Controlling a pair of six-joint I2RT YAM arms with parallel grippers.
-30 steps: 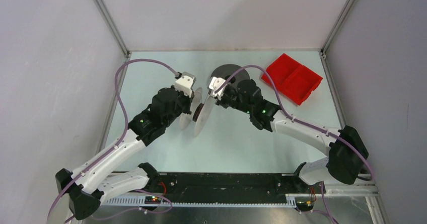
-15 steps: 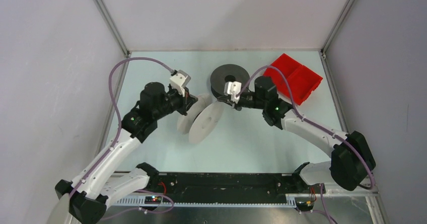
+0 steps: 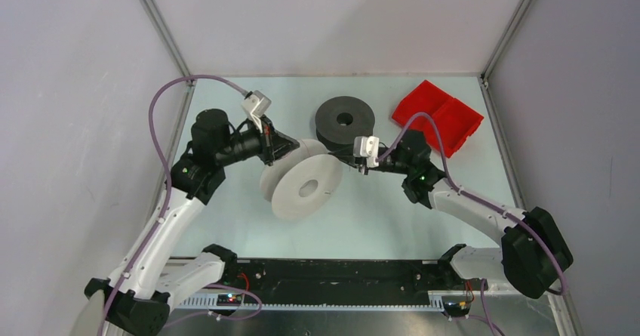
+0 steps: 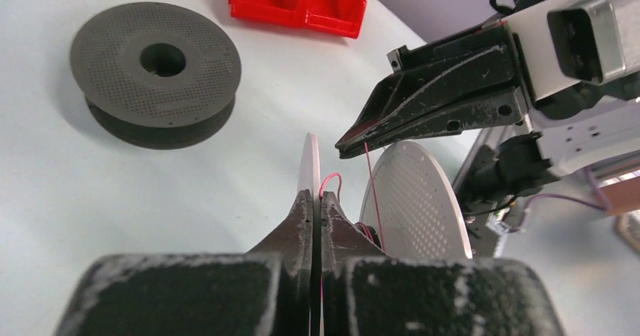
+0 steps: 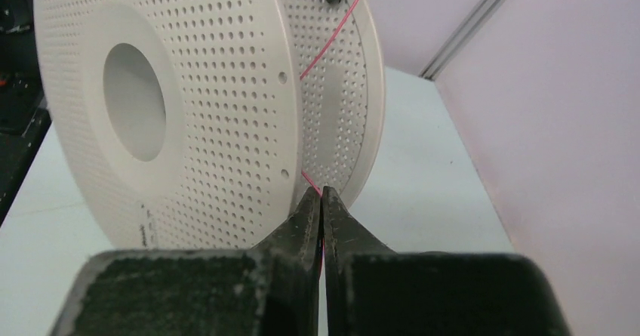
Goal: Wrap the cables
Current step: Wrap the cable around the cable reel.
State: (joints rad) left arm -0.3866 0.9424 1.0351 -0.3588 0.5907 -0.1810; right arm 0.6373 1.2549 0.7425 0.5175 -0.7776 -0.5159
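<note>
Pink cable (image 5: 329,40), perhaps in right gripper (image 5: 321,200)

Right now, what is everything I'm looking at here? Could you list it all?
table: one, pale green, under everything.
white spool: one, white, mid-table, tilted on edge between the arms.
dark grey spool: one, dark grey, lying flat behind the white one.
pink thread: one, pink, running from white spool to right pincer.
red bin: one, red, far right corner.
left arm, right arm: two, white and black, near edge.
left pincer: black, shut on white spool's rim.
right pincer: black, shut on pink thread.
</note>
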